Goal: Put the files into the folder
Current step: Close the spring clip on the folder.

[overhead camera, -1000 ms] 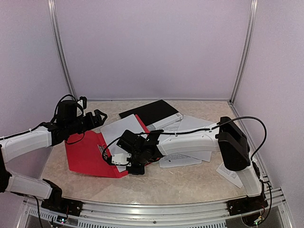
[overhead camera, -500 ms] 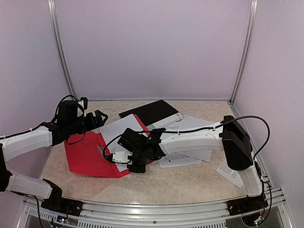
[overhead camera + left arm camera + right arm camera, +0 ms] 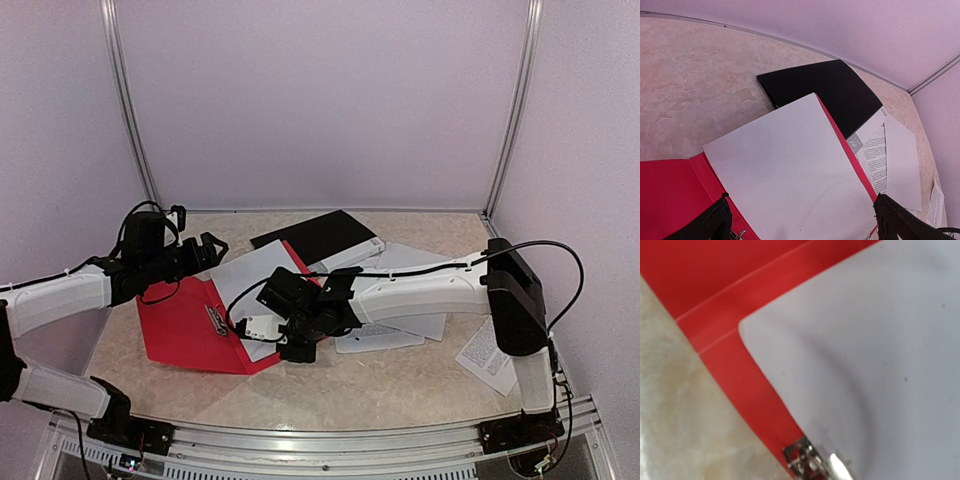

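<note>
On marbled table (image 3: 400, 390) between lilac walls (image 3: 320, 100), red folder (image 3: 180, 325), left pincer (image 3: 212, 247) agape, empty, right pincer (image 3: 285, 335) unclear

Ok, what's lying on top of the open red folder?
A blank white paper sheet lies on the red folder, a metal clip at its edge. Anything under the sheet is covered.

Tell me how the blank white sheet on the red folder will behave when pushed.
Probably floppy: the white sheet bows near its corner. Likely light and slippery, so it may slide or buckle on the smooth red folder.
</note>
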Controlling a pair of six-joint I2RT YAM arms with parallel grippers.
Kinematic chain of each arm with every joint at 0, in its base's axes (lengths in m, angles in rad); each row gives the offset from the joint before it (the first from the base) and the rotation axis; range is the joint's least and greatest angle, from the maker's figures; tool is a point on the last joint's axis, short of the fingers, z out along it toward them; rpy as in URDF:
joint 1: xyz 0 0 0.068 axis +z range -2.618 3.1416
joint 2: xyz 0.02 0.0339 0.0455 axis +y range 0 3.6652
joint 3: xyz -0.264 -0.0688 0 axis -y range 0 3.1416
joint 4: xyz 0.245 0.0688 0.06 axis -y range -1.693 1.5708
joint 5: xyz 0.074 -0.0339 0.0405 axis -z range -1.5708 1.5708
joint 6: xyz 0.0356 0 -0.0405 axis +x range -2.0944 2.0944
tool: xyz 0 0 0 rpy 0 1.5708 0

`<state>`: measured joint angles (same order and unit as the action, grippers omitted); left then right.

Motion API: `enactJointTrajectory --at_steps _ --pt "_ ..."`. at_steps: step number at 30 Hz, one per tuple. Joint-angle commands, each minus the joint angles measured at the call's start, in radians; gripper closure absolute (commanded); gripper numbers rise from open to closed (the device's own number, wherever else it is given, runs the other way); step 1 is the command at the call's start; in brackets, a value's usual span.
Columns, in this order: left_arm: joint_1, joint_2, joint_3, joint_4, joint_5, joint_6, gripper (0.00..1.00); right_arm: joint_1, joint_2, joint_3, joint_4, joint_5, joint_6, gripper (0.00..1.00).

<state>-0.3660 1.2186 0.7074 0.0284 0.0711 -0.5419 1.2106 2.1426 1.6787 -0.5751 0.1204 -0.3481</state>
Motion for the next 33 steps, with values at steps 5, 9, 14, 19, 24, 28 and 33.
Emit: enactJointTrajectory --at_steps 5,9,14,19,24,28,33 --pt "-0.013 0.015 0.033 -0.011 -0.002 0.000 0.04 -0.003 -0.078 -0.060 0.026 0.037 0.041 0.78" --pt "-0.021 0.017 0.040 -0.014 -0.008 0.006 0.04 -0.006 -0.099 -0.086 0.044 0.029 0.049 0.77" --pt "-0.031 0.026 0.046 -0.019 -0.016 0.009 0.04 -0.006 -0.110 -0.099 0.055 -0.012 0.052 0.72" --pt "-0.031 0.026 0.049 -0.022 -0.021 0.010 0.04 -0.005 -0.095 -0.081 0.068 -0.026 0.040 0.61" --pt "-0.032 0.019 0.047 -0.025 -0.032 0.013 0.04 -0.005 -0.061 -0.037 0.055 -0.039 0.026 0.58" --pt "-0.031 0.019 0.047 -0.025 -0.036 0.016 0.04 -0.005 -0.029 -0.001 0.046 -0.040 0.012 0.57" --pt "-0.028 0.016 0.047 -0.025 -0.042 0.022 0.04 -0.004 0.014 0.053 0.027 -0.068 -0.006 0.58"
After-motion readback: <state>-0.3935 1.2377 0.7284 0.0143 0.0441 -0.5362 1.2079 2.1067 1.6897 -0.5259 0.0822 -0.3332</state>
